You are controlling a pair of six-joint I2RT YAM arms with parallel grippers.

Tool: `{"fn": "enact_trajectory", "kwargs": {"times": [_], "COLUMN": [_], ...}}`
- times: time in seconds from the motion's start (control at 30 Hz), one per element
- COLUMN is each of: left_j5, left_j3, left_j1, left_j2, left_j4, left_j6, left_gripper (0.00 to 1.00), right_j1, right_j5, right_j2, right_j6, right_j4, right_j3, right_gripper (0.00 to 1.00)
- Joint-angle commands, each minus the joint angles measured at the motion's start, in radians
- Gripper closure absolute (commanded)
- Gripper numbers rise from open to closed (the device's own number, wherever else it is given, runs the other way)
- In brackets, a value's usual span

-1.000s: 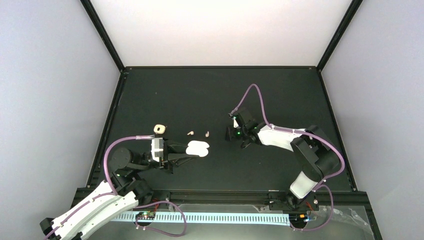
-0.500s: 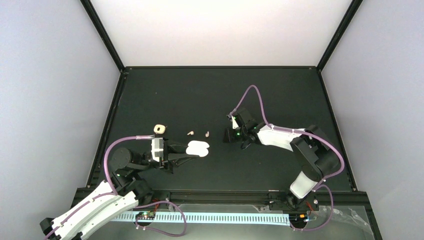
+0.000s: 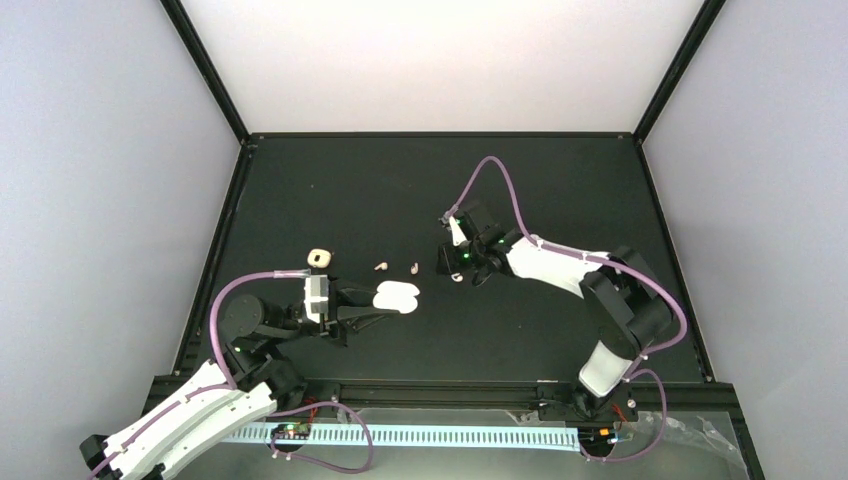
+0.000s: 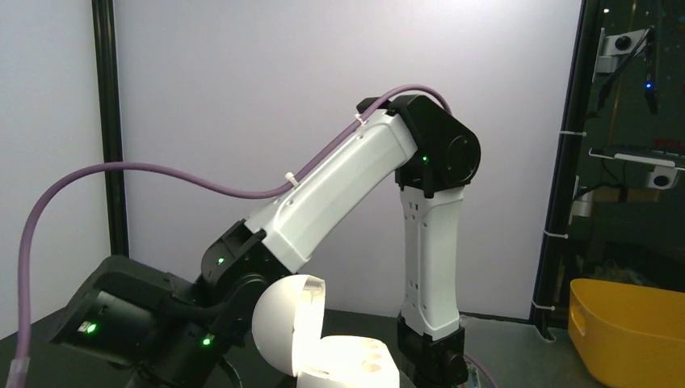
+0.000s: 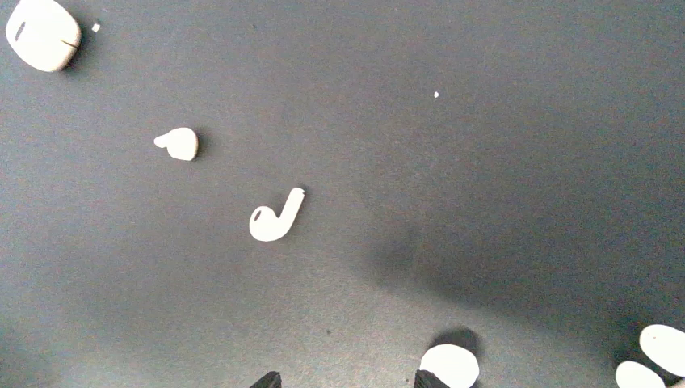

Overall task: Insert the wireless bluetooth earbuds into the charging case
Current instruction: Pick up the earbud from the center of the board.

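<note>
The white charging case (image 3: 396,297) is held above the table by my left gripper (image 3: 380,300), which is shut on it. In the left wrist view the charging case (image 4: 323,356) stands open, lid up, round sockets showing. Two pale beige earbuds (image 3: 381,266) (image 3: 414,267) lie left of my right gripper (image 3: 447,262). In the right wrist view they are the stemmed bud (image 5: 275,218) and the stubby bud (image 5: 179,143), both ahead of the right gripper (image 5: 347,380), which is open with bare table between its tips. A white bud (image 5: 450,365) lies just outside the right fingertip.
A small beige case (image 3: 319,257) (image 5: 42,32) sits left of the earbuds. More white pieces (image 5: 662,347) lie at the right wrist view's bottom right corner. The right arm (image 4: 355,186) fills the left wrist view, with a yellow bin (image 4: 630,323) beyond the table.
My right gripper has moved left toward the two beige earbuds, uncovering a small white bud behind it. The left gripper and the case have stayed put.
</note>
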Motion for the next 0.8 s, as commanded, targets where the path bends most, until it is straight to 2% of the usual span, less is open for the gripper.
{"fn": "enact_trajectory", "kwargs": {"times": [0.0, 0.77], "left_j5": [-0.001, -0.009], "left_j3": [0.004, 0.001], "left_j1": [-0.003, -0.002], "left_j2": [0.014, 0.017], "left_j4": [0.006, 0.000], "left_j6": [0.010, 0.012], "left_gripper": [0.98, 0.98], "right_j1": [0.003, 0.005], "right_j5": [-0.020, 0.071], "right_j2": [0.069, 0.106], "right_j6": [-0.019, -0.022], "right_j4": [-0.056, -0.090], "right_j3": [0.052, 0.032], "right_gripper": [0.59, 0.65]}}
